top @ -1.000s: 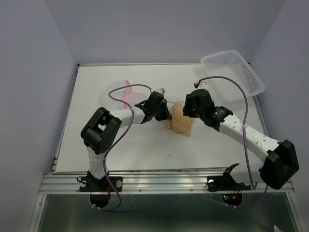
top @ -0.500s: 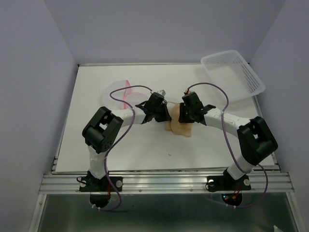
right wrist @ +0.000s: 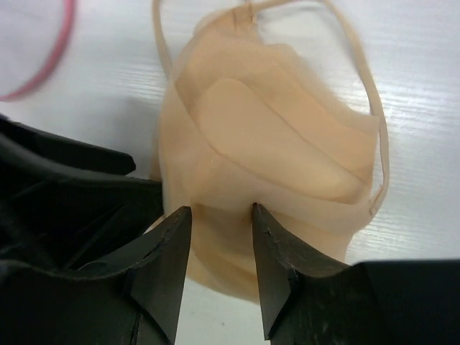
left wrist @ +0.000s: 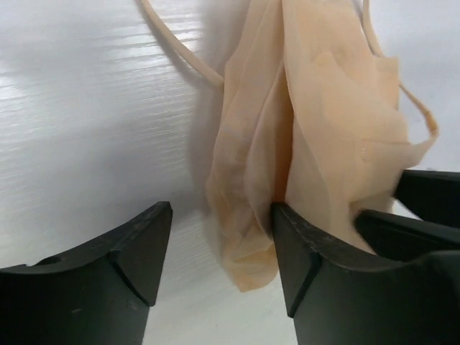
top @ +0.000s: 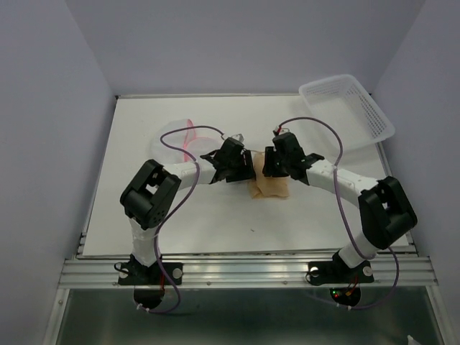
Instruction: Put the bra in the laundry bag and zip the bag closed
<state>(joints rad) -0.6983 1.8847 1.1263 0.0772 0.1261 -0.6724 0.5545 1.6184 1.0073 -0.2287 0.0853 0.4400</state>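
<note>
The peach-beige bra (top: 272, 188) lies bunched on the white table between my two grippers. My left gripper (top: 241, 167) stands open at its left side. In the left wrist view (left wrist: 221, 208) a loose fold of the bra (left wrist: 323, 108) hangs in the gap against the right finger, and nothing presses on it. My right gripper (top: 277, 164) comes in from the right. In the right wrist view (right wrist: 220, 210) its two fingers stand part open with the bra (right wrist: 273, 122) loose between them. The white mesh laundry bag (top: 180, 133) with its pink zipper rim (right wrist: 50, 57) lies behind and left.
A white slotted plastic basket (top: 348, 108) sits tilted at the back right corner. Purple cables loop over both arms. The black body of the left gripper (right wrist: 65, 187) sits very close to the right gripper's fingers.
My left gripper has opened and let go of the bra. The right arm came down, bringing its gripper lower over the bra, which now looks flatter and more compact.
</note>
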